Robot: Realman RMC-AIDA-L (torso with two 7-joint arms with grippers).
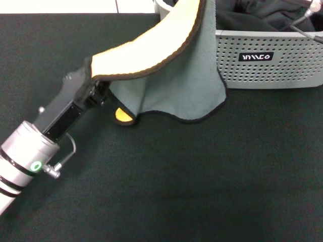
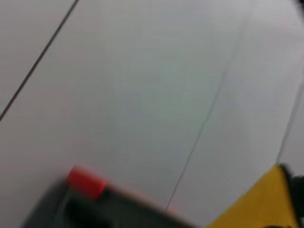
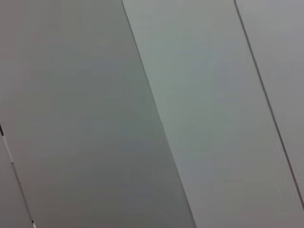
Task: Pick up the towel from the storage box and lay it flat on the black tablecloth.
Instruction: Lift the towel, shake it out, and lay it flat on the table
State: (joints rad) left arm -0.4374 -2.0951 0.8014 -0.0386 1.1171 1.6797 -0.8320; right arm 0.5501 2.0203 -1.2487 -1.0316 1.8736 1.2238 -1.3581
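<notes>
The towel (image 1: pixel 176 75) hangs stretched from the top edge of the head view, at the storage box's (image 1: pixel 272 65) left end, out to my left gripper (image 1: pixel 96 85). Its yellow face is up and its grey face hangs down. Its lower edge and a small yellow fold (image 1: pixel 123 115) rest on the black tablecloth (image 1: pixel 176 181). My left gripper is closing on the towel's left corner, a little above the cloth. A yellow piece of the towel (image 2: pixel 263 204) shows in the left wrist view. My right gripper is out of view.
A dark black clothing bundle (image 1: pixel 252 15) lies inside the box. A thin grey metal part (image 1: pixel 305 17) shows above the box at the top right. The right wrist view shows only pale panels. White floor lies beyond the tablecloth's far edge.
</notes>
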